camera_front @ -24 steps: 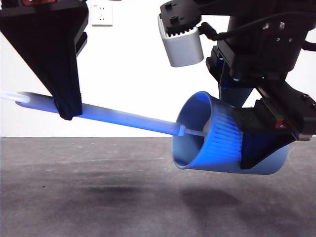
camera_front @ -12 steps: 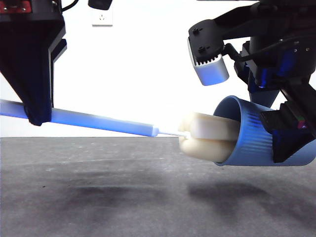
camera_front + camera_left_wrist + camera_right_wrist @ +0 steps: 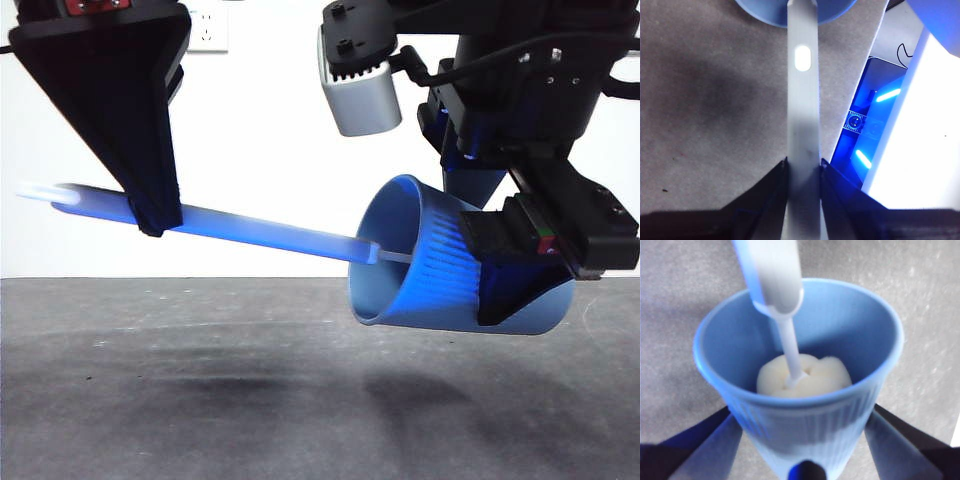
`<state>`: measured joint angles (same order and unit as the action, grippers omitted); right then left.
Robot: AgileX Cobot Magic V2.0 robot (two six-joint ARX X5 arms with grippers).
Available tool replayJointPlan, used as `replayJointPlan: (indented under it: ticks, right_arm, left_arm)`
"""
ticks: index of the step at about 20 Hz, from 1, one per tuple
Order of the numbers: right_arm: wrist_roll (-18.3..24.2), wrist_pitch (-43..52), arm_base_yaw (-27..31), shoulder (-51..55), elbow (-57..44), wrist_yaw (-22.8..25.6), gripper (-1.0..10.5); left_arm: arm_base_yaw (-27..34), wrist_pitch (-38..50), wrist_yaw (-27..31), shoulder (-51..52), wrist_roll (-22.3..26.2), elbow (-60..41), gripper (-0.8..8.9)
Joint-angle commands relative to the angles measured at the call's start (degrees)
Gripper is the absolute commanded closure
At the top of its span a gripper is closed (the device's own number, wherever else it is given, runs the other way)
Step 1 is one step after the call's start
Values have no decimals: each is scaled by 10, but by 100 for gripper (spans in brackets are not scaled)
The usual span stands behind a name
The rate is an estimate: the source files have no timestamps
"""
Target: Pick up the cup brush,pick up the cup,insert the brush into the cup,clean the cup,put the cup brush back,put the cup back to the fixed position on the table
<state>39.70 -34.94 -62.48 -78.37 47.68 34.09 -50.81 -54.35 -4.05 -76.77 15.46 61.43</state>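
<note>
The light blue ribbed cup [image 3: 430,270] hangs tipped on its side above the table [image 3: 200,400], mouth facing left, with my right gripper [image 3: 520,265] shut on its body. My left gripper [image 3: 150,215] is shut on the long grey handle of the cup brush [image 3: 260,235], which slants down into the cup's mouth. In the right wrist view the cream sponge head [image 3: 804,375] sits deep inside the cup [image 3: 805,425]. The left wrist view shows the handle [image 3: 802,110] clamped between my jaws, running to the cup's rim [image 3: 765,12].
A silver-grey camera housing [image 3: 358,80] on the right arm hangs above the cup. A white wall with a socket [image 3: 208,28] stands behind the table.
Half a second ago the sponge head was pulled half out of the cup's mouth. Now both grippers have come together and the head is deep inside the cup again.
</note>
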Motion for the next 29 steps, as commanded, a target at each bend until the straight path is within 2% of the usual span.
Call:
replayJointPlan:
  ticks: [1,4,6,13,16,19,24,26,29]
  right_arm:
    - [4,9,-9,-1,1,-6,960]
    - [-11,-4,7,-1,1,36,959]
    - [-35,-18,28,-1,1,56,959]
    - [-182,-50,120,32,1,54,959]
    - [-216,-50,148,67,1,52,959]
    - [-248,-38,181,107,2,44,959]
    - [-340,-5,204,179,5,-40,959]
    - [-386,22,204,207,5,-99,959]
    - [-449,73,204,234,5,-173,959]
  left_arm:
    - [-2,17,-4,0,-5,-2,822]
    - [-1,-1,39,0,-7,-2,822]
    - [1,-12,44,0,-9,-2,822]
    - [35,-40,71,0,-30,-2,822]
    - [59,-38,70,0,-50,-2,822]
    - [95,-24,70,0,-101,-2,822]
    - [171,84,70,0,-228,-3,822]
    - [203,140,67,-4,-280,-3,822]
    - [235,169,68,-28,-332,-3,822]
